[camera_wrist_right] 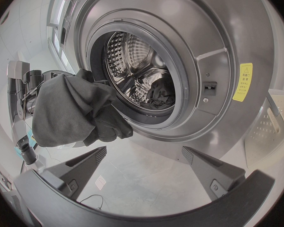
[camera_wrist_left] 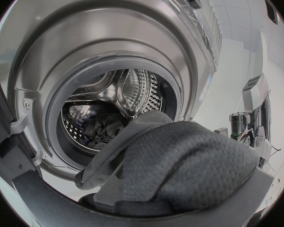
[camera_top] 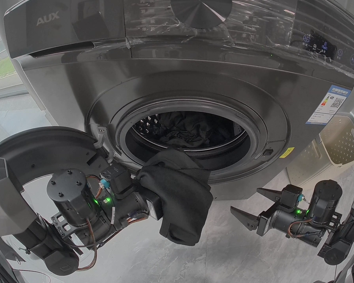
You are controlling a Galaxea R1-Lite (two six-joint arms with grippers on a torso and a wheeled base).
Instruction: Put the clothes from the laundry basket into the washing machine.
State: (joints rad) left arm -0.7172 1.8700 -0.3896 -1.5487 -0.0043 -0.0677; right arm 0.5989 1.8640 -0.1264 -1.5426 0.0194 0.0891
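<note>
Floor (camera_top: pixel 224 256) by washing machine (camera_top: pixel 185 75); left claw (camera_top: pixel 165 201) clutching dark garment (camera_top: pixel 188 213) at porthole (camera_top: pixel 124 134), right claw (camera_top: pixel 246 200) wide.

A gunmetal-grey washing machine (camera_top: pixel 67 79) frames a bright steel drum (camera_wrist_right: pixel 129 57) whose wall is studded with rows of small round holes. The clothes (camera_top: pixel 188 128) inside it are black. The garment (camera_top: pixel 181 193) at the door is charcoal and, seen close in the left wrist view, has a fine dotted mesh weave. The laundry basket (camera_top: pixel 342 142) is cream with small cut-outs, possibly crosses. On the machine's front are a yellow sticker (camera_wrist_right: pixel 243 82) and a white-and-blue label (camera_top: pixel 329 105). The floor (camera_top: pixel 224 252) is pale grey and faintly marbled. The right gripper (camera_top: pixel 246 199) is black.
</note>
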